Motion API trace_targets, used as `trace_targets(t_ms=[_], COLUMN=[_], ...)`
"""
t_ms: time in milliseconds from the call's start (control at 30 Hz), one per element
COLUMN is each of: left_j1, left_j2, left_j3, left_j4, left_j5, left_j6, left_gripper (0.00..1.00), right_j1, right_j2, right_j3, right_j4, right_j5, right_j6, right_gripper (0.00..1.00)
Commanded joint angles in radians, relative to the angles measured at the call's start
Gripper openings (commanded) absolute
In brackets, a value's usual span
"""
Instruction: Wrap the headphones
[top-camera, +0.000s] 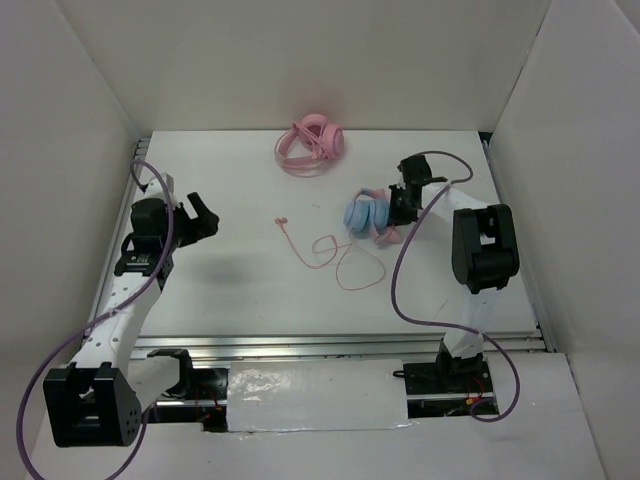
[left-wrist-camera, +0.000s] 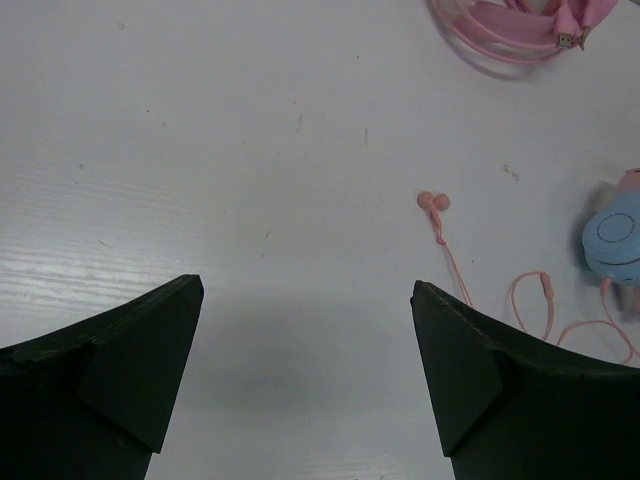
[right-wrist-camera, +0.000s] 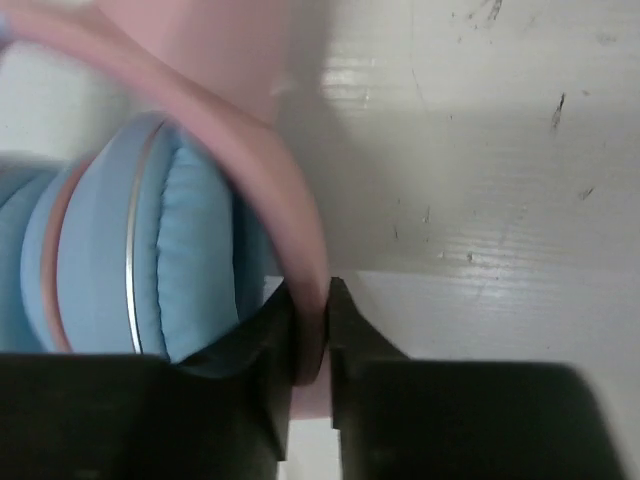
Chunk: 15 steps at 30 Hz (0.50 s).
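Note:
The headphones (top-camera: 366, 214) have light blue ear cups and a pink headband, and sit right of the table's centre. My right gripper (top-camera: 402, 208) is shut on the pink headband (right-wrist-camera: 285, 190), next to a blue ear cup (right-wrist-camera: 130, 250). The thin pink cable (top-camera: 335, 256) trails in loops to the left and ends in a pair of small pink earbuds (top-camera: 281, 221). It also shows in the left wrist view (left-wrist-camera: 455, 270), with one ear cup (left-wrist-camera: 612, 240) at the right edge. My left gripper (top-camera: 205, 215) is open and empty, far left of the cable; its fingers (left-wrist-camera: 150, 350) frame bare table.
All-pink headphones (top-camera: 312, 143) lie at the back centre, also at the top of the left wrist view (left-wrist-camera: 520, 25). White walls enclose the table on three sides. A metal rail (top-camera: 340, 345) runs along the near edge.

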Motion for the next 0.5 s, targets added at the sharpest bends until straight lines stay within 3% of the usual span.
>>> trace_targets(t_ms=[0, 33, 67, 233, 467], left_j1=[0.000, 0.000, -0.002, -0.037, -0.192], left_j2=[0.011, 0.017, 0.018, 0.070, 0.214], left_j3=[0.051, 0.057, 0.062, 0.107, 0.267], left_j4=[0.040, 0.043, 0.045, 0.054, -0.009], left_j5=[0.047, 0.058, 0.084, 0.205, 0.452], left_j6=[0.047, 0.059, 0.062, 0.110, 0.206], left_gripper=[0.99, 0.99, 0.99, 0.99, 0.99], right_j1=[0.003, 0.003, 0.005, 0.022, 0.144], right_j2=[-0.002, -0.005, -0.013, -0.125, -0.400], right_j3=[0.058, 0.058, 0.061, 0.069, 0.009], right_j4=[-0.003, 0.001, 0.009, 0.018, -0.006], right_j5=[-0.043, -0.051, -0.054, -0.105, -0.232], right_j6=[-0.025, -0.034, -0.042, -0.180, -0.644], right_gripper=[0.13, 0.02, 0.00, 0.00, 0.00])
